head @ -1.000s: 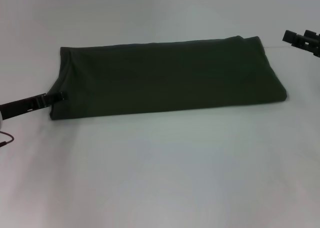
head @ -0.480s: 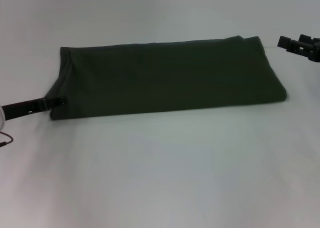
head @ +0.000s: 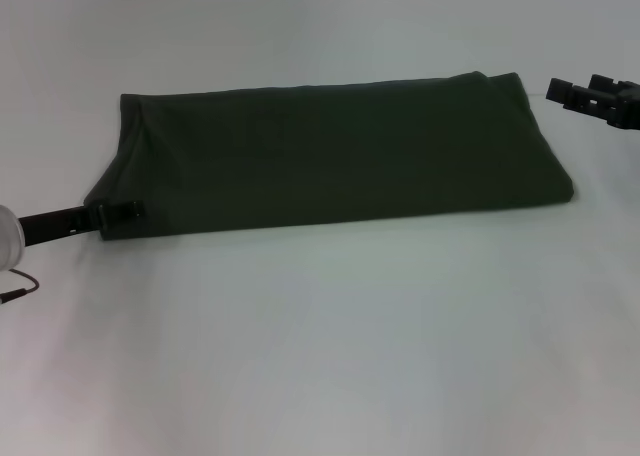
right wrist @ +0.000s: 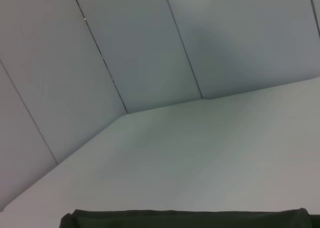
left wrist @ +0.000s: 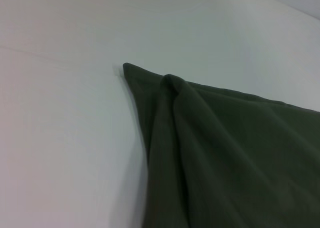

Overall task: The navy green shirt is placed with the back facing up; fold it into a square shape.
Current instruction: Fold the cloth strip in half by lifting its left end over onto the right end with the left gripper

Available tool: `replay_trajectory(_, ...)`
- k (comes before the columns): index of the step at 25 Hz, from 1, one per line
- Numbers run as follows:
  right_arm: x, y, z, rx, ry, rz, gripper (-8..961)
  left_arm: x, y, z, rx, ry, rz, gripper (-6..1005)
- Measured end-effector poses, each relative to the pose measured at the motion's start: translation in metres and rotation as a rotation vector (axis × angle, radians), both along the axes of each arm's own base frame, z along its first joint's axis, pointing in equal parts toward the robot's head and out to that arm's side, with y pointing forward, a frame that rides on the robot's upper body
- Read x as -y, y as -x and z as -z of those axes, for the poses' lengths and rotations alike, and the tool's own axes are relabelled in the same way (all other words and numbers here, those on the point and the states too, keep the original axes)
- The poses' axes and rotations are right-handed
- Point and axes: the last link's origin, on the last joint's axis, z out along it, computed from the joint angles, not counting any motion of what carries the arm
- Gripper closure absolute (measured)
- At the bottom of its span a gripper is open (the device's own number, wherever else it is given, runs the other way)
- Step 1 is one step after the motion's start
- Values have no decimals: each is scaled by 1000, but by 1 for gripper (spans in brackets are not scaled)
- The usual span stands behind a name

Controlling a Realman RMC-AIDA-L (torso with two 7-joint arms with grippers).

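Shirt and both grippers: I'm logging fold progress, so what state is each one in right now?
navy green shirt: folded into a long band lying flat on the white table, not yet a square.
left gripper: low at the shirt's left near corner, touching the fabric edge; grip unclear.
right gripper: raised off the table, just beyond the shirt's far right corner, holding nothing.

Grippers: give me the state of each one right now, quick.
Left gripper: at the near left corner of the navy green shirt; grip cannot be told.
Right gripper: raised off the shirt's far right corner, holding nothing; fully open.
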Motion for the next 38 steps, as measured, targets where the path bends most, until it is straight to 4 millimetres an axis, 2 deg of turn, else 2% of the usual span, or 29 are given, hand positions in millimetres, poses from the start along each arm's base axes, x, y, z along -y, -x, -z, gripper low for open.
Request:
replay_trajectory(26,-1,3,4,-4,1,-5,9,2,-4,8,10,62,-6,236)
replay_trajectory(38,-2,5,6,2,12,-11,8,0,-5,5,6,56,3,246)
